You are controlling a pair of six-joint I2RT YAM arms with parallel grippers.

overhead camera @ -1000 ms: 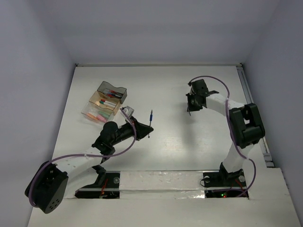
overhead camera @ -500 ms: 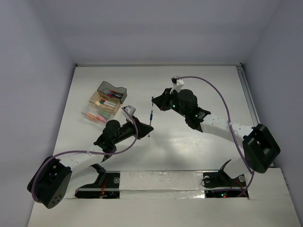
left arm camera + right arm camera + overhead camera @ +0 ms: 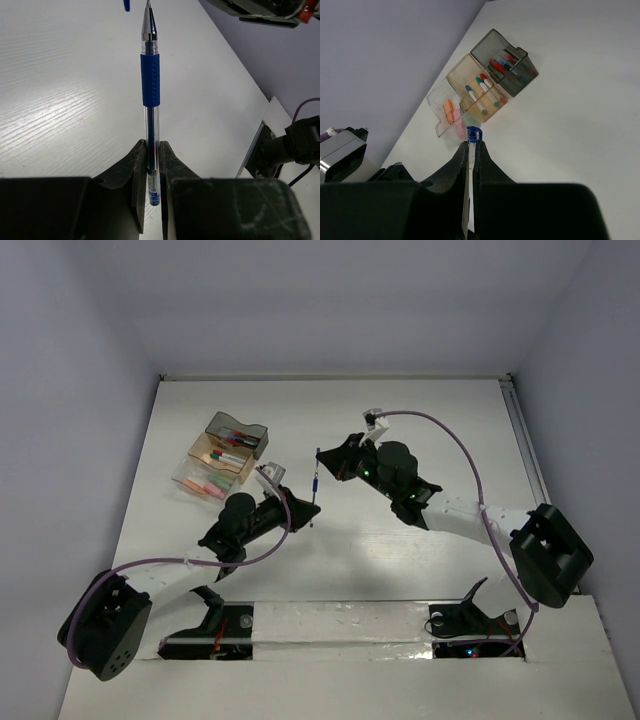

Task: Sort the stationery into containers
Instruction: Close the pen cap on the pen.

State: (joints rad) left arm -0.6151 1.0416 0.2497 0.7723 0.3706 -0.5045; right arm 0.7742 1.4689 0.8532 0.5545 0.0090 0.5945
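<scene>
The three containers stand touching in a row near the far-left corner of the tabletop (image 3: 450, 420). The smoky grey tray (image 3: 525, 76) holds red- and blue-capped pens (image 3: 502, 62), the tan tray (image 3: 460, 75) holds white markers (image 3: 480, 87) with blue, teal and red caps, and the clear tray (image 3: 436, 102) holds an orange piece (image 3: 449, 111) and a pink piece (image 3: 457, 127). Above the middle of the tabletop, the left gripper (image 3: 152, 150) is clamped on the lower barrel of the blue pen (image 3: 150, 82), whose tip is bare, while the right gripper (image 3: 471, 147) is pinched shut on a small blue cap (image 3: 474, 133) just beside that tip.
</scene>
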